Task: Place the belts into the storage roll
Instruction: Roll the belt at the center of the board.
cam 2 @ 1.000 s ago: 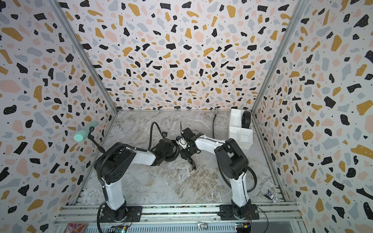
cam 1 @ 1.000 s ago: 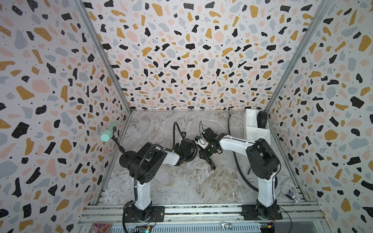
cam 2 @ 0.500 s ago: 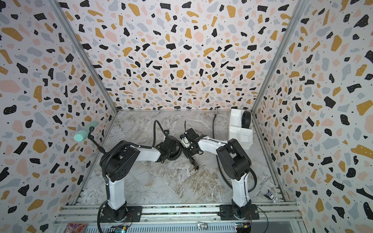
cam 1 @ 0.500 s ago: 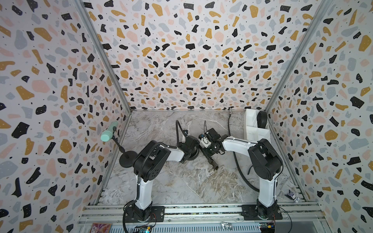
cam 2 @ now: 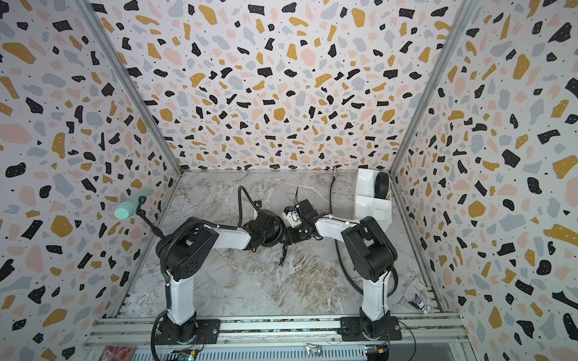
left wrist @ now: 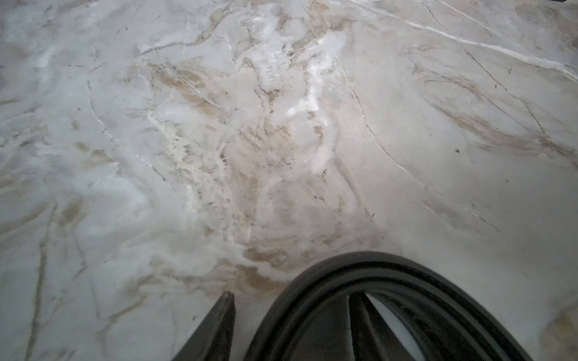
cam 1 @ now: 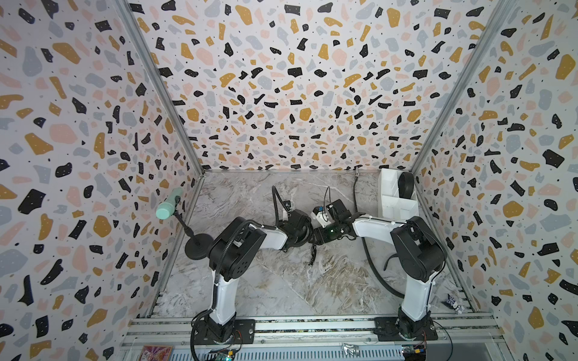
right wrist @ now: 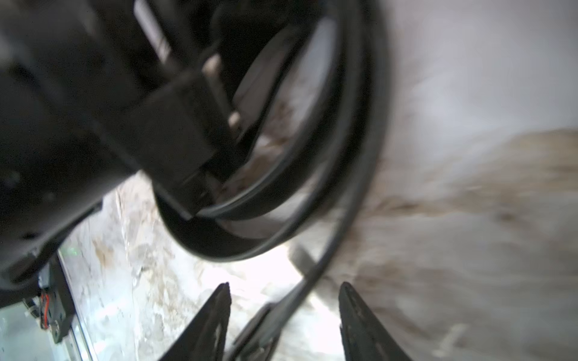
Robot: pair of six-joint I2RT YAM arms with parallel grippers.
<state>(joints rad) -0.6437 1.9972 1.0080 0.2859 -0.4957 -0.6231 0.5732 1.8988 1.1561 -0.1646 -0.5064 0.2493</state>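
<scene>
right wrist: belt [right wrist: 225, 247] tail, shifted toward left pincer [left wrist: 291, 297], runs between open pincers; left open too, coil hooked; marble table [left wrist: 281, 125], speckled walls [cam 1: 281, 78].

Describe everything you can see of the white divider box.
The white divider box looks like plastic, rectangular, open-topped, split by dividers into square cells. It sits on the marble tabletop in the far right corner, against the side wall. One coiled black belt stands on edge in a far cell; the near cells show no belt.

storage roll [cam 2: 372, 209]: far right corner | coiled belt [cam 2: 382, 185]: in its far cell | belt end [cam 2: 283, 254]: mid-table
</scene>
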